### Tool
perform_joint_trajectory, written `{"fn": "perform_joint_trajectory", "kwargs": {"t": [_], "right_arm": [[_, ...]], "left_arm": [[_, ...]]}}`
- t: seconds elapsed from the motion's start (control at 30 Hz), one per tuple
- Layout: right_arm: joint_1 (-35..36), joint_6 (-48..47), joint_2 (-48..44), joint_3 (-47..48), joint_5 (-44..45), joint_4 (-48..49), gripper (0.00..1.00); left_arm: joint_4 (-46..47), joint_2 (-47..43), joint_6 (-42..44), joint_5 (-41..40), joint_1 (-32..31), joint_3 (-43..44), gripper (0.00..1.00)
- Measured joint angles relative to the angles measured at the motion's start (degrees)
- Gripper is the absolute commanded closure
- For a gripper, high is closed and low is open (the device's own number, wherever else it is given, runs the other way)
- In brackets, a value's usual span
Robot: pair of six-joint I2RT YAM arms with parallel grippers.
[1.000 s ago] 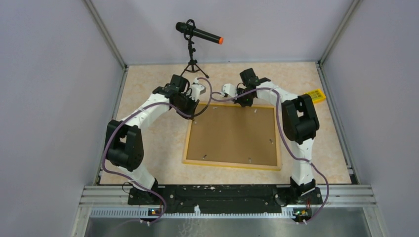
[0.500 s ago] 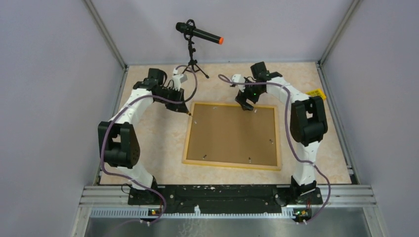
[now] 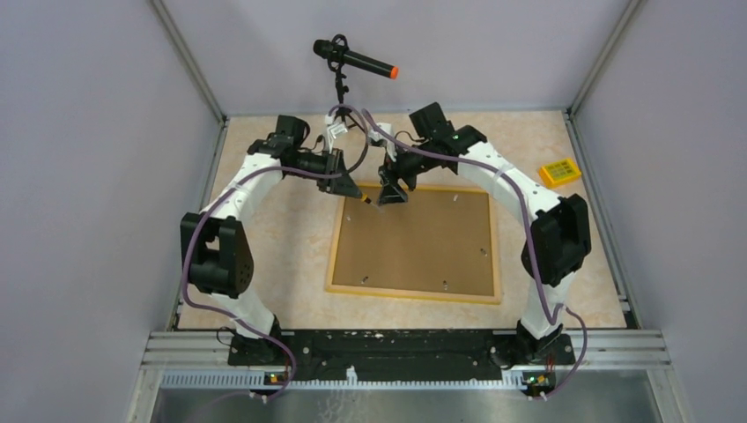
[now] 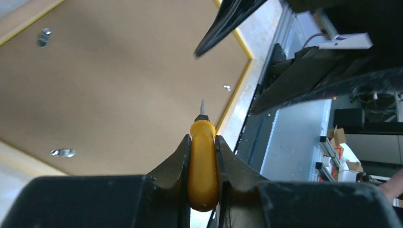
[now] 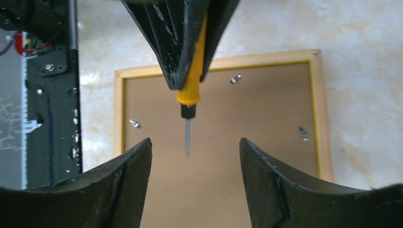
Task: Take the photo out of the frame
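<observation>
A lab booth, with partition walls (image 3: pixel 88 176) and microphone (image 3: pixel 357 60).

White links and bulky black joints form the left arm (image 3: pixel 242 189) and right arm (image 3: pixel 511 181); a purple cable (image 3: pixel 183 278) runs along each. The left claw (image 4: pixel 203 135) and right claw (image 5: pixel 196 142) are black and tapered.

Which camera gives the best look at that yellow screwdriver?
The right wrist view: the screwdriver shows its yellow handle, black collar and whole metal blade against the frame's brown back. The left wrist view looks along it, so the blade is foreshortened beyond the left jaws. The top view shows only a yellow speck.
</observation>
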Motion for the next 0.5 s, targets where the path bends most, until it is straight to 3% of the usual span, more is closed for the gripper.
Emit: {"fn": "perform_joint_trajectory", "kwargs": {"t": [0.1,0.37,0.43,0.47,0.5], "right_arm": [[1.73,2.34,0.81,0.0,-1.27,0.04,0.43],[2.73,4.39,3.61,-0.13,-2.89,-0.17,1.0],[2.73,4.39,3.63,-0.57,-2.8,-0.48,1.0],[2.71,4.42,3.61,-0.83,-2.62,-0.46,1.0],[2.67,4.46,3.61,-1.05,-2.54,-0.39,1.0]], "left_arm": [[1.01,0.0,-1.6,2.12,-0.76,0.0,1.0],[4.52,0.0,-5.77,4.26,-0.92,-0.35,1.0],[5.62,0.0,-6.93,4.59,-0.94,-0.79,0.99],[6.14,0.0,-7.5,4.66,-0.98,-1.11,0.95],[6.6,0.0,-7.93,4.63,-1.01,-1.42,0.81]]}}
